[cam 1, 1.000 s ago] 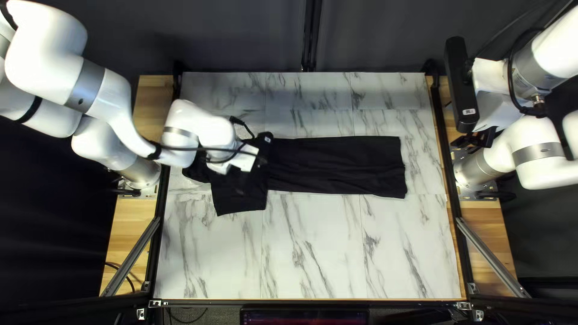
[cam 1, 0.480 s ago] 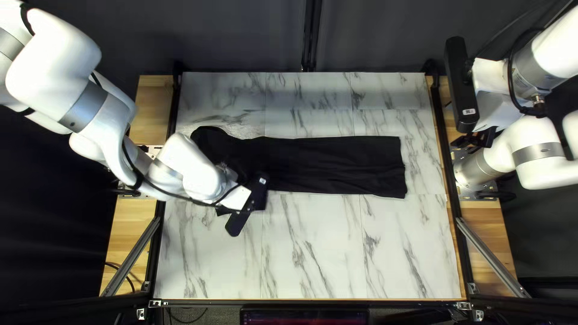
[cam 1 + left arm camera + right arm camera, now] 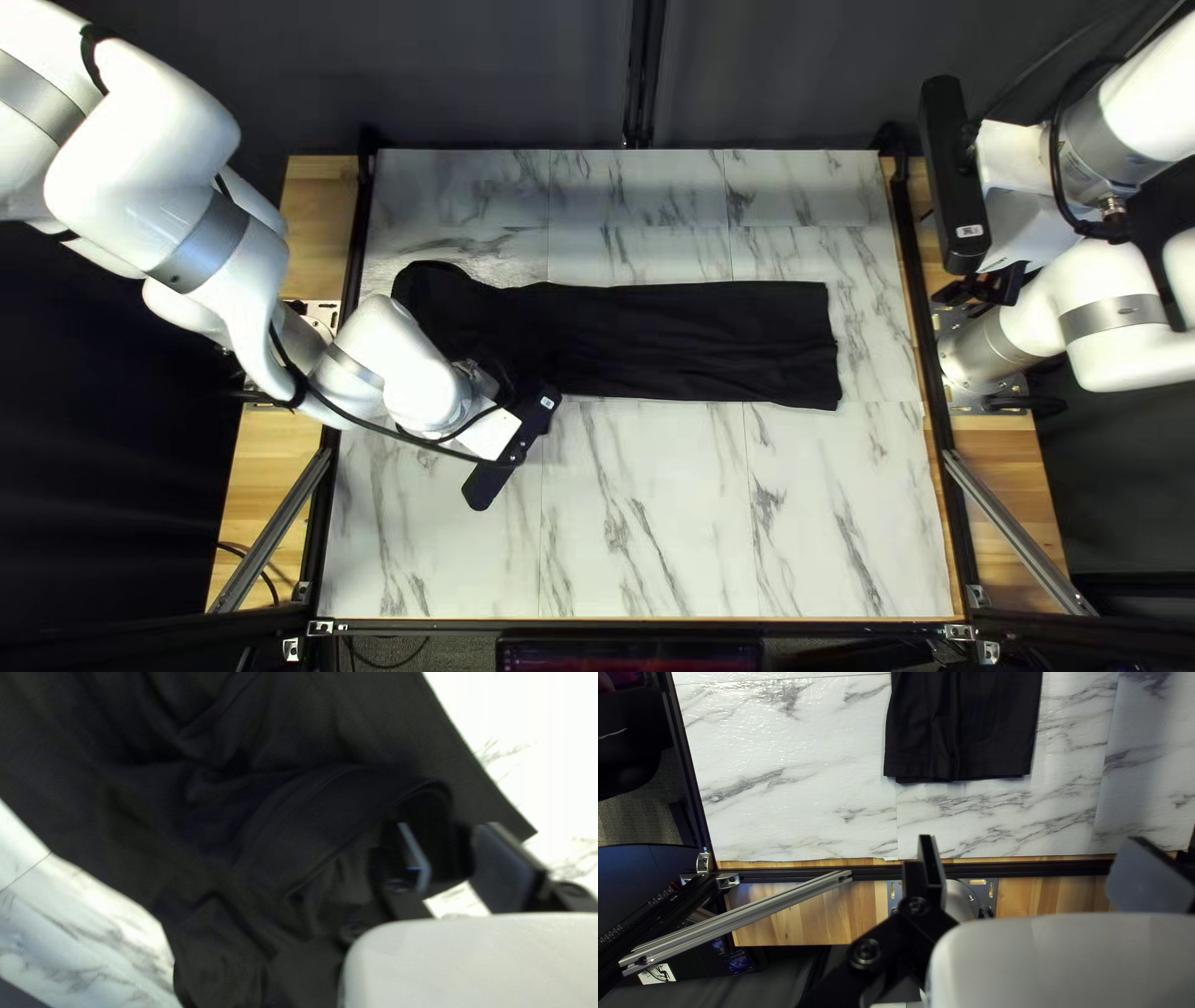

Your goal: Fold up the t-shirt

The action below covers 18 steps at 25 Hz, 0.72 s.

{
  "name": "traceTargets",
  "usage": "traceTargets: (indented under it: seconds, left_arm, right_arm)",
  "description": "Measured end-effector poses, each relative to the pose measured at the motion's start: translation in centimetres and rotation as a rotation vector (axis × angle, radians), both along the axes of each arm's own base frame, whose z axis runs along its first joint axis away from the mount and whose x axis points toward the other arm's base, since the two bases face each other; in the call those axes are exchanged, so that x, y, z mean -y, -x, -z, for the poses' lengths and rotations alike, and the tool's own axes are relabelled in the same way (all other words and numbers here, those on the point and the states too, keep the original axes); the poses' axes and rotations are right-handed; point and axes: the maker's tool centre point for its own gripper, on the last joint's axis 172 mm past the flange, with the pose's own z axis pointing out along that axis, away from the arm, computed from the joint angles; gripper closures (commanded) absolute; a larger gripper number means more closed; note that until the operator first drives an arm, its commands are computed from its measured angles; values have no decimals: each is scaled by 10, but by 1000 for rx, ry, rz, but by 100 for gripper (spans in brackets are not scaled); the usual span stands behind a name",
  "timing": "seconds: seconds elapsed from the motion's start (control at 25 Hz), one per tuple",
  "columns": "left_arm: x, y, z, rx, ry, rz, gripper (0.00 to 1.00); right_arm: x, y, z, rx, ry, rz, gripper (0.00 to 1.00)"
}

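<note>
Glare bleaches the marbled tabletop [image 3: 554, 722] in the left wrist view, while the shirt [image 3: 486, 75] lies dim.

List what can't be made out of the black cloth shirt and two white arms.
Top left view: part of the black cloth shirt, hidden by the white left arm.
Left wrist view: whether the black left tool grips the shirt; dark on dark.
Right wrist view: most of the shirt, cut off by the edge.
Top left view: parts of that arm and the white right arm, cut off by edges.
</note>
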Motion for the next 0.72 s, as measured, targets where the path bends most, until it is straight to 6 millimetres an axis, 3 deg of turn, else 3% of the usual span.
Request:
traceTargets:
  seconds: [0.2,0.44,0.56,0.72]
  left_arm:
    - [-32,-6,-28,29,2,-115,0]
    - [-85,-20,-24,52,79,-298,0]
    - [-91,-21,-15,54,143,-390,0]
    - [-85,-16,0,44,220,-474,0]
  right_arm:
    - [0,0,0,0,0,0,0]
    - [0,0,0,0,0,0,0]
    - [0,0,0,0,0,0,0]
    - [0,0,0,0,0,0,0]
